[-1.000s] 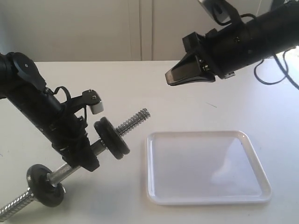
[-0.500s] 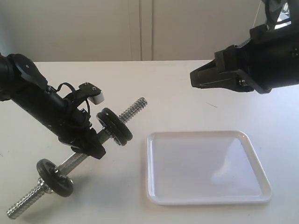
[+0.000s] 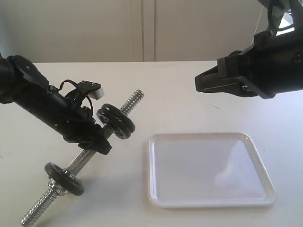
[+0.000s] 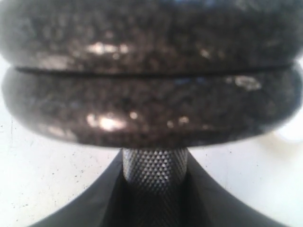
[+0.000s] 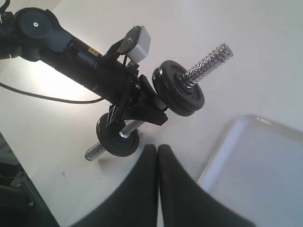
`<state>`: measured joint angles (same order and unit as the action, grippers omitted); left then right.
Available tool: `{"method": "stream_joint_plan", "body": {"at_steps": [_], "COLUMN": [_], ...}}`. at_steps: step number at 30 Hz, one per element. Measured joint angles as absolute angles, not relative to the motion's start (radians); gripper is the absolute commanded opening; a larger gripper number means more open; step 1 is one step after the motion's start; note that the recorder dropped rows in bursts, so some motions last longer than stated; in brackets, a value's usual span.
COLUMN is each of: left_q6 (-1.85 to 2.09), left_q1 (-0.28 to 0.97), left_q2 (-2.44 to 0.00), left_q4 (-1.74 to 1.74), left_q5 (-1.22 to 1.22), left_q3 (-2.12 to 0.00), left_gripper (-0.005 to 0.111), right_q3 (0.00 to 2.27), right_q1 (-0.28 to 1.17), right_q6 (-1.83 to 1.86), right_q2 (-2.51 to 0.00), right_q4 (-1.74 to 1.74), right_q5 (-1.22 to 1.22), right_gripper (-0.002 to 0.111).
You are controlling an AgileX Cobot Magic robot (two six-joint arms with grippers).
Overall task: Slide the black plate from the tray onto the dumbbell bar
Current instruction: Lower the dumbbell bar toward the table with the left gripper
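L gripper is clamped on the dumbbell bar, gripping the knurled mid section; in the left wrist view its dark fingers sit either side of the knurled shaft. Bar is held tilted: one threaded end up and toward the tray side, the other low over the table (can't tell if that end touches the surface).

The black plate is on the bar, not on the tray. It's the outer disc of a stacked pair, just above the L gripper and pressed against the second disc, w/ bare thread sticking out beyond it. The right wrist view shows the plate's face w/ the thread coming through its centre. In the left wrist view the pair fills most of the pic, edge-on, w/ a thin seam btwn them. A third disc sits on the lower part of the bar, below the L gripper and well apart from the pair.

The tray lies flat on the table, to the right of the bar and not touching it.

R gripper hovers above the table beyond the tray, well apart from the bar. Its fingers are pressed together, holding nothing.
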<state>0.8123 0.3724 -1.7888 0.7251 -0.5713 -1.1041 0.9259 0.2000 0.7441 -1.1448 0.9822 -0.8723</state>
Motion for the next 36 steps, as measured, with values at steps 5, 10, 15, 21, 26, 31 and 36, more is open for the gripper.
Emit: {"method": "stream_joint_plan", "body": {"at_steps": [5, 10, 15, 21, 26, 31, 36], "left_q6": [0.793, 0.775, 0.775, 0.767, 0.75, 0.725, 0.708], "left_q1": [0.377, 0.418, 0.45, 0.455, 0.455, 0.455, 0.455], "left_q2": [-1.827, -1.872, -1.878, -1.882, -1.886, -1.888, -1.884], "left_q4": [0.806, 0.902, 0.979, 1.055, 1.103, 1.129, 1.161], "left_q5": [-0.559, -0.525, -0.492, -0.45, -0.415, -0.382, -0.345], "left_q3": [-1.104, -1.104, -1.103, -1.103, -1.103, -1.084, -1.042], "left_gripper": [0.0, 0.0, 0.0, 0.0, 0.0, 0.0, 0.0], "right_q3": [0.926, 0.926, 0.926, 0.926, 0.926, 0.926, 0.926], "right_q1": [0.2, 0.2, 0.2, 0.2, 0.2, 0.2, 0.2], "right_q6": [0.744, 0.744, 0.744, 0.744, 0.744, 0.744, 0.744], "right_q2": [-1.145, -1.145, -1.145, -1.145, -1.145, -1.145, -1.145], "right_q4": [0.982, 0.982, 0.982, 0.982, 0.982, 0.982, 0.982], "right_q5": [-0.872, -0.872, -0.872, -0.872, -0.872, -0.872, -0.872], "right_gripper": [0.0, 0.0, 0.0, 0.0, 0.0, 0.0, 0.0]}}
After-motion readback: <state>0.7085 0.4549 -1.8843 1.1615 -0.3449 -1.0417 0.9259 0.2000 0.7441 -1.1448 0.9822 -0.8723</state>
